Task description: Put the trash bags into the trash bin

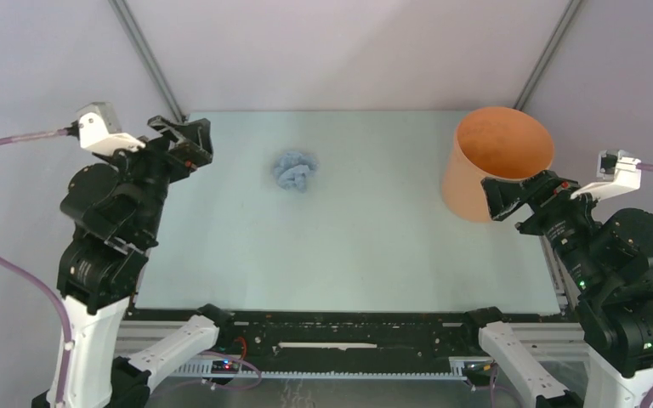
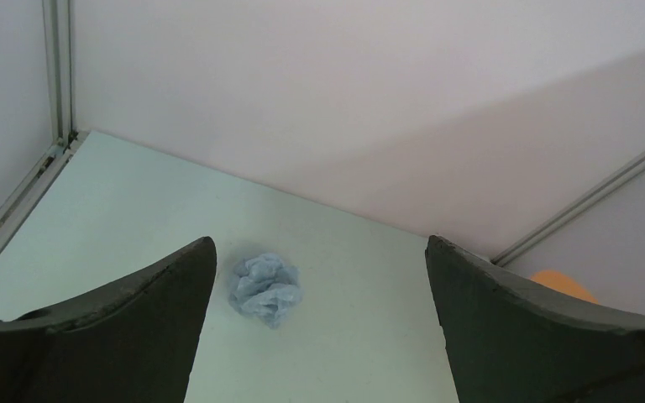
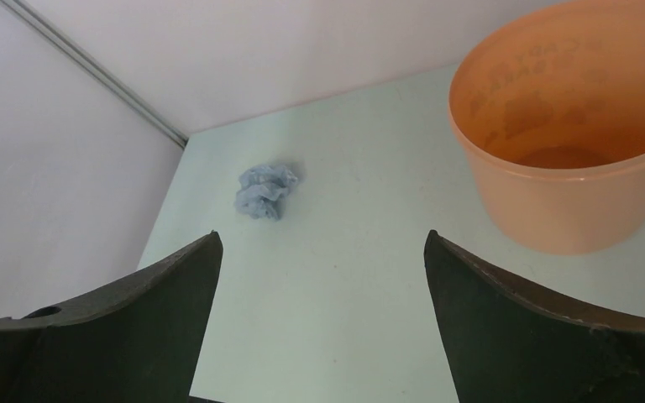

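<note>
Left arm (image 1: 110,212) is hovering over the left edge of the worktop (image 1: 357,246), and its jaws are standing wide apart, released, gripping nothing and touching nothing. In the left wrist view both fingers (image 2: 117,327) are framing bare worktop, with the bag (image 2: 264,288) lying ahead of them and slightly toward the left finger, not between them. Right arm (image 1: 612,255) is sitting at the right edge, jaws likewise spread wide, nothing between them. In the top view the right jaws are overlapping the near lower wall of the bin (image 1: 476,183), so contact is hard to read from there. The right wrist view is showing a strip of worktop between the right-hand finger and the bin, so they are just beside it but apart. Bin is standing upright at the far right of the worktop, mouth facing up, with some raised lettering showing on the inner wall, too faint to read. Bag is sitting crumpled into a small pale blue wad on the far middle-left of the worktop, outside the bin, well apart from it and clear of both sets of jaws. It is lying nearer the left arm than the right one. Task thing is not yet in the bin.
</note>
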`<state>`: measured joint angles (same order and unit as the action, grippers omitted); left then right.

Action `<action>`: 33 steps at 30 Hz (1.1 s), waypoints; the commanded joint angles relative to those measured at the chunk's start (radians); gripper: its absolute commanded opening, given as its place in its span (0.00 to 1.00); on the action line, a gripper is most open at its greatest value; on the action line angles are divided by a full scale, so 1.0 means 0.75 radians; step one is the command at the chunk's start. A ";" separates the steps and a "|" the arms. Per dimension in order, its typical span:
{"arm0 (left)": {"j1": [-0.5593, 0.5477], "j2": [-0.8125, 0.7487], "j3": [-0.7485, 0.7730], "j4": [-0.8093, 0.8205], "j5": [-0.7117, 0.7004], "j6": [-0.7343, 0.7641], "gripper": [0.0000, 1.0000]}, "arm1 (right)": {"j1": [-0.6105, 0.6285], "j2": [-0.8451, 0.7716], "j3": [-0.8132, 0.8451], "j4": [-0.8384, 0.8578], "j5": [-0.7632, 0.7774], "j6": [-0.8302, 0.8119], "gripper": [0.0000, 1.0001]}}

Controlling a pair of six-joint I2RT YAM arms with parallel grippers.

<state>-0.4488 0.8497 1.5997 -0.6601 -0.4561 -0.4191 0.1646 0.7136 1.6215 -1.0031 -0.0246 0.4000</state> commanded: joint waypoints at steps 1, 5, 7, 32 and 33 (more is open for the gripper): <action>0.019 0.070 0.027 -0.030 0.023 -0.047 1.00 | -0.020 0.010 -0.015 -0.010 -0.003 0.013 0.99; 0.065 0.125 0.001 -0.092 0.077 -0.138 1.00 | -0.025 0.008 -0.020 -0.012 -0.007 0.010 0.99; 0.109 0.151 -0.030 -0.122 0.117 -0.203 1.00 | -0.025 -0.003 -0.029 -0.006 -0.013 0.003 0.99; 0.314 1.023 -0.206 0.193 0.614 -0.245 0.99 | 0.335 0.491 0.038 0.033 -0.229 0.043 1.00; 0.298 1.066 -0.177 0.170 0.612 -0.204 0.98 | 0.390 0.544 0.042 0.054 -0.217 0.043 1.00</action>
<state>-0.1944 1.5642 1.3403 -0.5209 0.0032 -0.7036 0.3222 1.0103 1.6569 -1.0245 -0.2127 0.4465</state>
